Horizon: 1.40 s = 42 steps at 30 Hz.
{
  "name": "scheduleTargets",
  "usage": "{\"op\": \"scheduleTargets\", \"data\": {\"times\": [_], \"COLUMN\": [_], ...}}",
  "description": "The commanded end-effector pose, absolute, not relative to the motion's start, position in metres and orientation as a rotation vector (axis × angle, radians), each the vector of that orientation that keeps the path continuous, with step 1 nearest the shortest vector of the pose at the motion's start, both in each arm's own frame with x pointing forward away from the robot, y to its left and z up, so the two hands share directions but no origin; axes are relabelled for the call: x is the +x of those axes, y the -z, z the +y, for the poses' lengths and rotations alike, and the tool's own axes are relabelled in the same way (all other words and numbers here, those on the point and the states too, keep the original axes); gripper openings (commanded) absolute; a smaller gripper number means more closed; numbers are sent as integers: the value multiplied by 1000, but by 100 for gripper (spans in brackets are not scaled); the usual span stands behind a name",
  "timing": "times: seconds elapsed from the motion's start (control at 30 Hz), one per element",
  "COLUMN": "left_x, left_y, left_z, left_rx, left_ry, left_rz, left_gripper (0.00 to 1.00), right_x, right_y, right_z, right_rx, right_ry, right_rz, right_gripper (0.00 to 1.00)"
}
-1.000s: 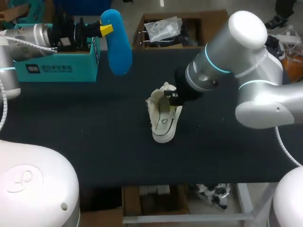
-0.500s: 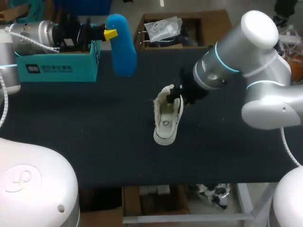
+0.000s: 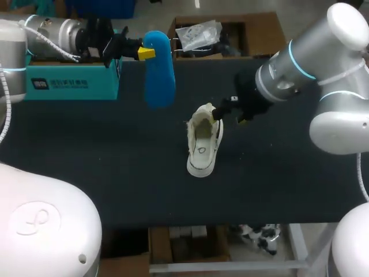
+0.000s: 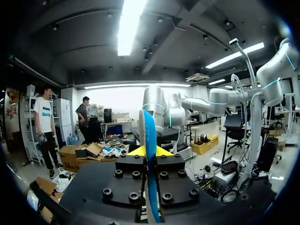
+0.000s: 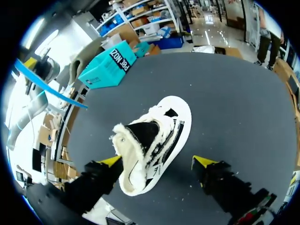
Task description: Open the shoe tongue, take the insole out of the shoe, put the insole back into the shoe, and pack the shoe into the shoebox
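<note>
A white shoe (image 3: 203, 144) with a fleecy lining lies on the black table (image 3: 86, 150), its opening facing up. In the right wrist view the shoe (image 5: 152, 138) has its heel end between the spread fingers of my right gripper (image 5: 158, 161), which stands open and grips nothing. From the head view that right gripper (image 3: 230, 112) hovers just right of the shoe's heel. My left gripper (image 3: 144, 53) is shut on a blue insole (image 3: 159, 69), held in the air left of the shoe and hanging downward. The insole (image 4: 150, 154) shows edge-on between the left gripper (image 4: 150, 152) fingers.
The teal shoebox (image 3: 69, 78) stands at the table's back left, under my left arm, and also shows as a teal shoebox (image 5: 105, 65) beyond the shoe. A brown cardboard box (image 3: 225, 34) with a plastic bag sits behind the table's far edge.
My right gripper opened, let go of the shoe and drew back to the right; the shoe settled flat. My left arm carried the insole to the right, closer to the shoe.
</note>
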State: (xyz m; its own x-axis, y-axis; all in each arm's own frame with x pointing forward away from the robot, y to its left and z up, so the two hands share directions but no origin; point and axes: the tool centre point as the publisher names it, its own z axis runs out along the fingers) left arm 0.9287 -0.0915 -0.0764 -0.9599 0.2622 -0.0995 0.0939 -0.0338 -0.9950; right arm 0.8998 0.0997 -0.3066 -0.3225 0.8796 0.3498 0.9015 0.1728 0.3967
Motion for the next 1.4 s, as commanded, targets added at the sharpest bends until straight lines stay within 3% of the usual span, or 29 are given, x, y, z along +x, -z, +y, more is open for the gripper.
{"op": "scheduleTargets", "data": {"times": [0.03, 0.3, 0.77, 1.23, 1.4], "left_x": [932, 932, 894, 850, 844], "left_y": [76, 76, 83, 83, 85], "left_z": [-90, -90, -121, -144, -149], "left_rx": [-401, -401, 150, 362, 444], "left_ry": [-2133, -2133, -2276, -2320, -2307], "left_rz": [-2089, -2089, -2017, -1945, -1929], "left_gripper": [0, 0, 0, 0, 0], "right_x": [899, 896, 838, 831, 826], "right_y": [307, 303, 282, 281, 272], "right_z": [99, 95, 47, 46, 46], "right_rx": [-1804, -1783, -1998, -1990, -2163], "right_ry": [854, 878, 832, 769, 570], "right_rz": [-2375, -2356, -1814, -1782, -1518], "right_gripper": [100, 100, 100, 100, 100]}}
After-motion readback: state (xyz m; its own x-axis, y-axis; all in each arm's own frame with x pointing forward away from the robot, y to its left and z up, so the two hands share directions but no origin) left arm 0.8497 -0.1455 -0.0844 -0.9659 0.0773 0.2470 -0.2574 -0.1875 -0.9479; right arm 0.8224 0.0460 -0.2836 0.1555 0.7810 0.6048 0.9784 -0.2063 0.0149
